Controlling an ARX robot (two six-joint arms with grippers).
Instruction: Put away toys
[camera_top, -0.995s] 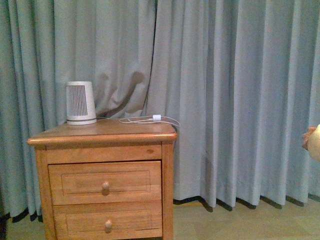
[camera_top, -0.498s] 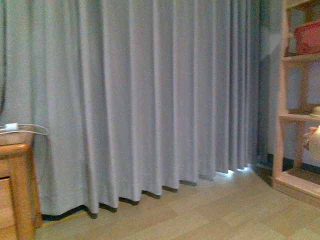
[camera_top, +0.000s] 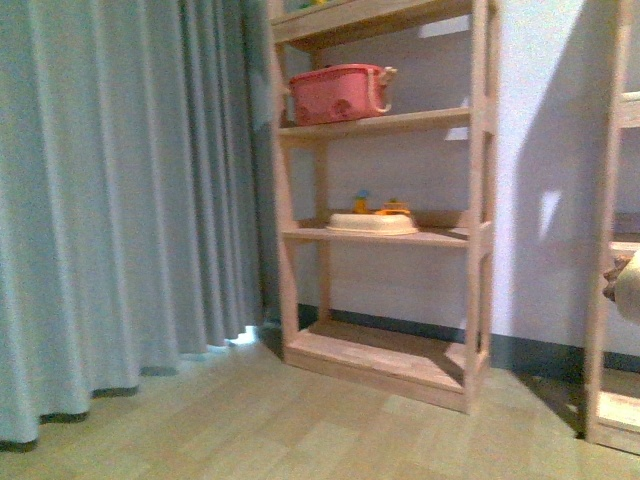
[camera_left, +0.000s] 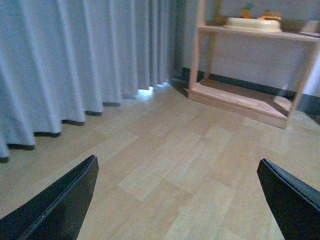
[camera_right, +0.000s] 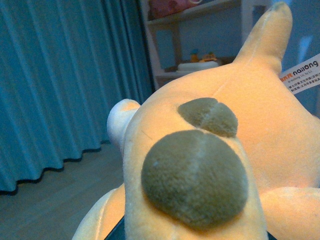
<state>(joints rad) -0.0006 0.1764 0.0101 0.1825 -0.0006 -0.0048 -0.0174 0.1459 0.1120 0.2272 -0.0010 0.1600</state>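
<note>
Orange-yellow plush toy (camera_right: 200, 125) is seen at the near right, close before the right gripper, whose jaws are hidden; its grip cannot be told. The left gripper (camera_left: 176, 160) is spread wide, empty, over the wood floor (camera_left: 190, 140). A wooden shelf (camera_top: 482, 200) stands farther off.

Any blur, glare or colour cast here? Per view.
Front view: shelf unit edges smeared soft, hard shadow on the wall. Left wrist view: fairly sharp, blown-out glare under the curtain hem. Right wrist view: blue cast, plush toy fills the frame.
</note>
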